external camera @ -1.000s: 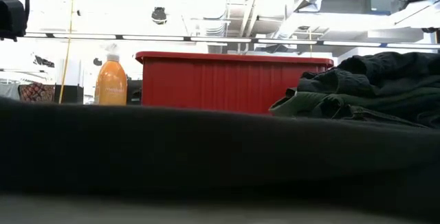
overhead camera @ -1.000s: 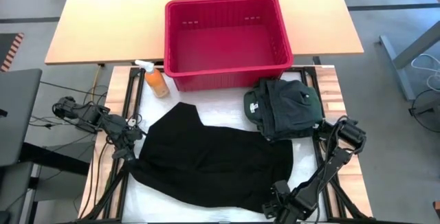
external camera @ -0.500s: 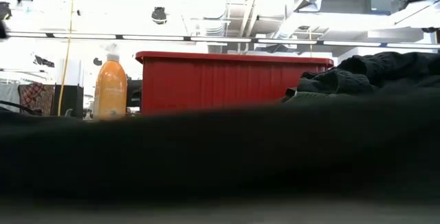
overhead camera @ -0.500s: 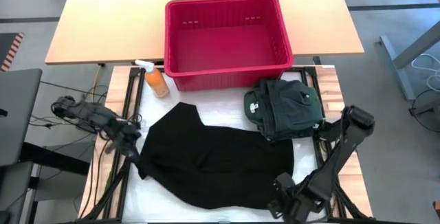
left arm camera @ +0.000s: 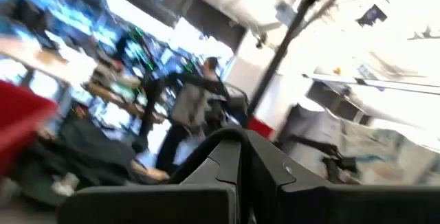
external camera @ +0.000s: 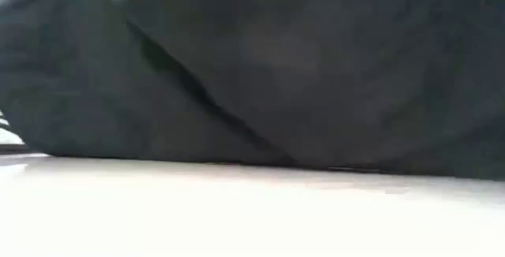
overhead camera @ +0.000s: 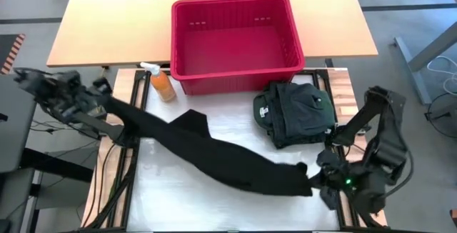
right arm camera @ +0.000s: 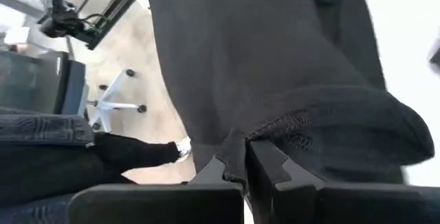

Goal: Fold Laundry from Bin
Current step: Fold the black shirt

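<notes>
Across the white work surface [overhead camera: 178, 197] the black garment [overhead camera: 214, 154] is no longer lying flat as a broad sheet, as it was a second ago. It has been lifted and pulled out into a long diagonal band. The left gripper [overhead camera: 96, 98] has swung up and out past the table's left edge, fingers clenched on one end of the cloth. The right gripper [overhead camera: 318, 179] has moved up and out toward the table's right edge and has just clamped down on the other end. In the right wrist view its fingers [right arm camera: 227, 169] pinch a bunched hem with stitching showing.

To my eye that means the spreading is over and both arms are now carrying the piece, probably to shake it out or lay it over for a fold. No fold has been made yet.

The garment hangs slack in the middle, a soft matte black, with one flap sticking up near its centre. In the low view it fills nearly everything as a dark curtain above the pale table.

A dark green pile [overhead camera: 296, 113] with a small pale label sits bunched at the right, just in front of the red bin [overhead camera: 235, 4], which looks empty. An orange spray bottle [overhead camera: 161, 83] stands by the bin's left corner.
</notes>
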### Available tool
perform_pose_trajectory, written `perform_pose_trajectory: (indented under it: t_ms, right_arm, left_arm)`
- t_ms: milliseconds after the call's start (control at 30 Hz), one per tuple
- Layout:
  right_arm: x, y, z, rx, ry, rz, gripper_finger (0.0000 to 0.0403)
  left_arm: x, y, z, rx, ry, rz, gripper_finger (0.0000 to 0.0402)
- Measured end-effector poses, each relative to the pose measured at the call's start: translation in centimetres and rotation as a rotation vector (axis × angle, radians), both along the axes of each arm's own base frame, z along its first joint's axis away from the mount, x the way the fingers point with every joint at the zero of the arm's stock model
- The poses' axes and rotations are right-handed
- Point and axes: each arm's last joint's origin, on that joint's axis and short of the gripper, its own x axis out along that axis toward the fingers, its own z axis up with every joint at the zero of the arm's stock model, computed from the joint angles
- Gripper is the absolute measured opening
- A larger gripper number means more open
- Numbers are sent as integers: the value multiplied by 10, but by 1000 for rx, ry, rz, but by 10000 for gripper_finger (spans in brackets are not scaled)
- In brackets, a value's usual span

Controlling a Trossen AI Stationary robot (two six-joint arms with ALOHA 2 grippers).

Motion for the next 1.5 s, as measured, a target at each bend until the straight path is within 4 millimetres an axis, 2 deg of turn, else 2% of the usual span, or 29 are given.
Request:
perform_pose_trajectory:
  t_ms: [100,300,633,967,1033,1133,1300,1400,1500]
  right_arm:
    - [-11,-8,5,7,6,17,20]
    - [-30,-13,7,28,43,36,20]
    - [-62,-7,3,103,139,40,20]
    - [-91,-9,-1,106,197,26,19]
    - [-90,-10,0,88,140,20,19]
    - [-80,-14,5,22,-48,-13,19]
    - [-45,-30,19,-261,-343,-99,19]
    - [-32,-46,34,-430,-386,-100,19]
    - [-27,-69,51,-565,-382,-73,19]
  left_arm:
    - [-7,4,5,19,-22,64,0]
    - [-8,7,5,38,-4,160,0]
    - [-8,11,4,46,22,306,0]
    - [-8,13,3,48,56,402,0]
    - [-8,14,3,42,60,426,0]
    - [-8,15,5,6,49,454,0]
    - [7,10,16,-4,40,494,0]
    - [21,5,22,8,61,504,0]
    - [38,-2,30,19,86,520,0]
